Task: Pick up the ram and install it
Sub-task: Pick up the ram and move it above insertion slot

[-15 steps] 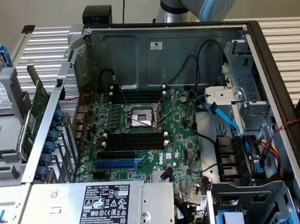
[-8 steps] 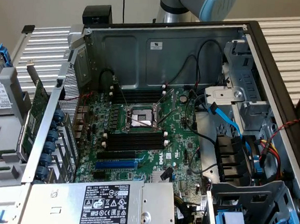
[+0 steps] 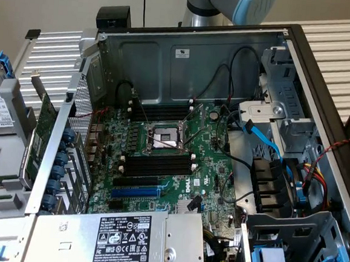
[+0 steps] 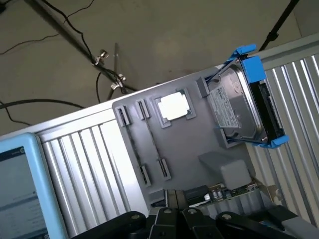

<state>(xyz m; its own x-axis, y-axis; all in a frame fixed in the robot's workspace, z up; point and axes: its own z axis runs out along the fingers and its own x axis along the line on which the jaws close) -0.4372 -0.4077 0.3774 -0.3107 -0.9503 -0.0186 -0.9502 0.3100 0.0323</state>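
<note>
In the wrist view my gripper (image 4: 178,214) hangs above a grey parts tray (image 4: 199,144), its black fingers shut together with nothing between them. On that tray two thin sticks stand on edge between pairs of small grey clips. They look like the ram (image 4: 152,142), seen edge-on, a short way ahead of the fingertips. In the exterior view the open computer case shows the motherboard (image 3: 177,174). Its long black memory slots (image 3: 157,164) lie on both sides of the processor socket (image 3: 162,139). A grey and blue arm joint (image 3: 233,2) sits above the case's back wall.
A hard drive (image 4: 237,102) in a blue caddy and a square processor (image 4: 174,106) sit on the tray beside the sticks. A green card with a metal bracket (image 3: 41,135) stands at the case's left wall. Cables, a blue data lead (image 3: 265,141) and the power supply (image 3: 124,236) crowd the case.
</note>
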